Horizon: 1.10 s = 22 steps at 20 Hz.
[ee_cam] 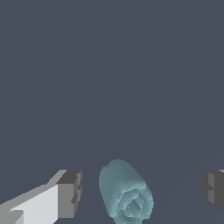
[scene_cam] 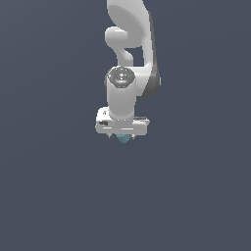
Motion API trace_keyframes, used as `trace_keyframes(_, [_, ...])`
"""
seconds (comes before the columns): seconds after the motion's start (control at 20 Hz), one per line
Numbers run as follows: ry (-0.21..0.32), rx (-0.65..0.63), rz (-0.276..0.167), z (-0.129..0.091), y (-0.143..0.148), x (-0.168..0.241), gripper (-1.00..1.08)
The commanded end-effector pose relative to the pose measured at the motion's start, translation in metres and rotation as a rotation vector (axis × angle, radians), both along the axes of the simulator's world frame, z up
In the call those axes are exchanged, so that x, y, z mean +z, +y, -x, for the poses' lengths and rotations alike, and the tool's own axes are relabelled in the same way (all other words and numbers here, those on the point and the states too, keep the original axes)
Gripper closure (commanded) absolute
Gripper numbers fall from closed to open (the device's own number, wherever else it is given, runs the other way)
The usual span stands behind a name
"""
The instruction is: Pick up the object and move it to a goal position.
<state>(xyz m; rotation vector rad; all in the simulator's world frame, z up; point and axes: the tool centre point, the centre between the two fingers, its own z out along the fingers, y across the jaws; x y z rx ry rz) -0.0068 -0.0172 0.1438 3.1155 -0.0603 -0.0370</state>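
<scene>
The object (ee_cam: 126, 192) is a small teal-blue lumpy blob, lying on the dark grey floor. In the wrist view it sits between my two grey fingertips (ee_cam: 70, 192), with a clear gap on each side. My gripper (ee_cam: 142, 190) is open around it and touches it on neither side. In the exterior view the white arm hangs straight down over the object (scene_cam: 123, 138), and a small teal bit shows under the gripper (scene_cam: 122, 133). The fingertips just show there below the hand, one on each side of the teal bit.
The plain dark grey floor (scene_cam: 59, 196) fills the scene around the arm. No other object, container or marker shows in either view.
</scene>
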Motion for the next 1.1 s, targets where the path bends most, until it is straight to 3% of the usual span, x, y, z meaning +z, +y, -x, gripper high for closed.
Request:
trace_keyframes(0.0, [0.000,0.000,0.000,0.000,0.000,0.000,-0.92])
trace_keyframes(0.45, [-0.012,-0.009,-0.013,0.000,-0.015,0.003,-0.92])
trace_keyframes(1.05, [-0.012,0.043,-0.015,0.006,-0.013,-0.001,-0.92])
